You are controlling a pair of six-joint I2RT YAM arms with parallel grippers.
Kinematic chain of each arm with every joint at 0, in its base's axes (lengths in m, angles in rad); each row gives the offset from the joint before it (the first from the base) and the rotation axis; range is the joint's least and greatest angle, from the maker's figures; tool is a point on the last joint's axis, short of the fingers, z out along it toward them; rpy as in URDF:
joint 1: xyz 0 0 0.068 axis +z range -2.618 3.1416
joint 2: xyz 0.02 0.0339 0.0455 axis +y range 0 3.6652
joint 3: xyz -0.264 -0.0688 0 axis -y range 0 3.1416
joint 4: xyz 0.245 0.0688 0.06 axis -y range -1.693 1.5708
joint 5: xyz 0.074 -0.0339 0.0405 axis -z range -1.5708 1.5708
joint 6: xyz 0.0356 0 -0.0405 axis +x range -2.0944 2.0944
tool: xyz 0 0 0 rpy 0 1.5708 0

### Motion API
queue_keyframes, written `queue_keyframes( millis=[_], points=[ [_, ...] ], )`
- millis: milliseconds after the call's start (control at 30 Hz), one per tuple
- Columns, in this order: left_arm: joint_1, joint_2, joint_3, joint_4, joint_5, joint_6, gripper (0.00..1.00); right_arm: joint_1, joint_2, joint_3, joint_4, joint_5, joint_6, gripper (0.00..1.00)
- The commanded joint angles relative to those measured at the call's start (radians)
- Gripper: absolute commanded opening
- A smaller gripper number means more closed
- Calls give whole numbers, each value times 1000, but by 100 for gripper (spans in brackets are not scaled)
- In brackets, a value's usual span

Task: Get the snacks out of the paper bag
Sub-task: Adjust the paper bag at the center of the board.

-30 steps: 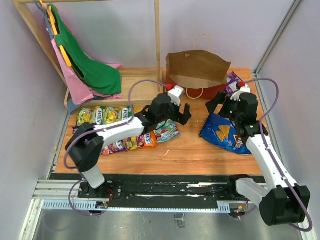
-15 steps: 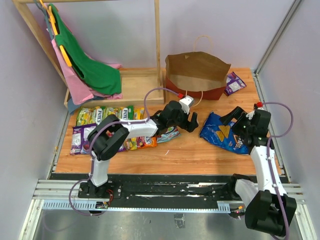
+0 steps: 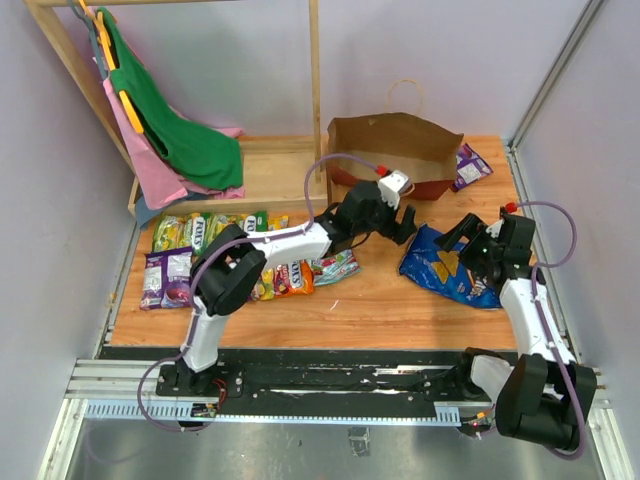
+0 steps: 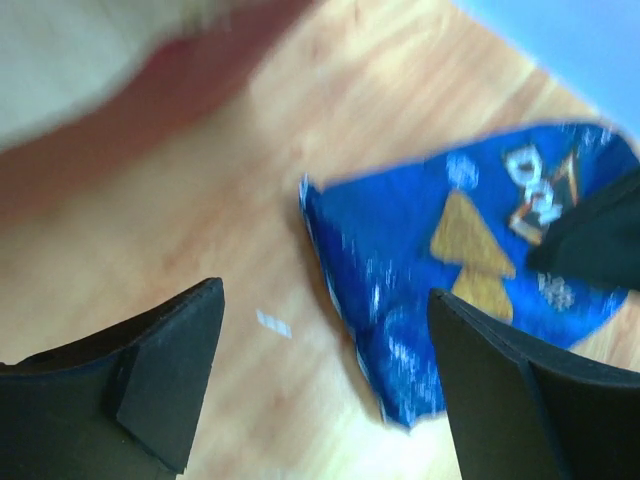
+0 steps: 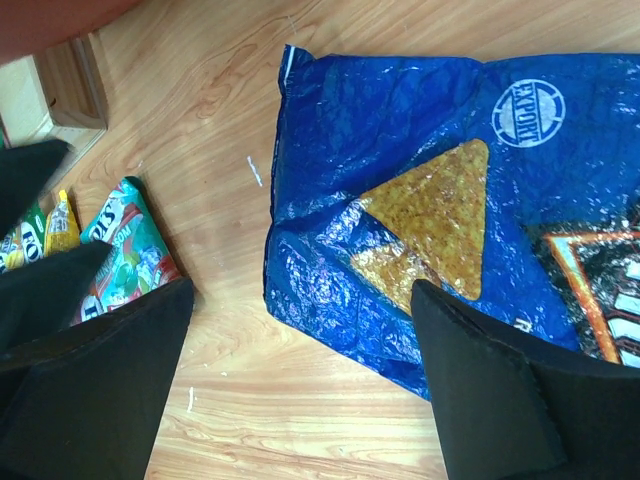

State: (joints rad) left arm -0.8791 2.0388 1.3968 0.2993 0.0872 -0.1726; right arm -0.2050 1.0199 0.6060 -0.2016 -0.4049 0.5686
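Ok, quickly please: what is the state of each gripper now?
Left gripper: open, holding nothing.
Right gripper: open, holding nothing, over the chip bag.

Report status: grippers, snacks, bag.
Left gripper, right gripper open, empty. Doritos bag out, flat under right. Paper bag standing beyond left. Nothing blocking.

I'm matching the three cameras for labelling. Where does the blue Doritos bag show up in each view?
Top external: the Doritos bag lies flat on the wood, right of centre, in front of the paper bag.
Left wrist: it sits in the right half of the picture, blurred.
Right wrist: it fills the upper right, sharp.
Shared landmark: the orange chip triangle printed on it.
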Motion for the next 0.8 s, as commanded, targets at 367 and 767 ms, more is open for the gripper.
queue_keyframes(
  millis=[367, 767],
  points=[
    [109, 229, 720, -386, -126, 206, 91, 39, 11, 75, 6, -40, -42, 92],
    [118, 124, 723, -502, -135, 236, 100, 46, 10, 74, 13, -63, -42, 98]
  ],
)
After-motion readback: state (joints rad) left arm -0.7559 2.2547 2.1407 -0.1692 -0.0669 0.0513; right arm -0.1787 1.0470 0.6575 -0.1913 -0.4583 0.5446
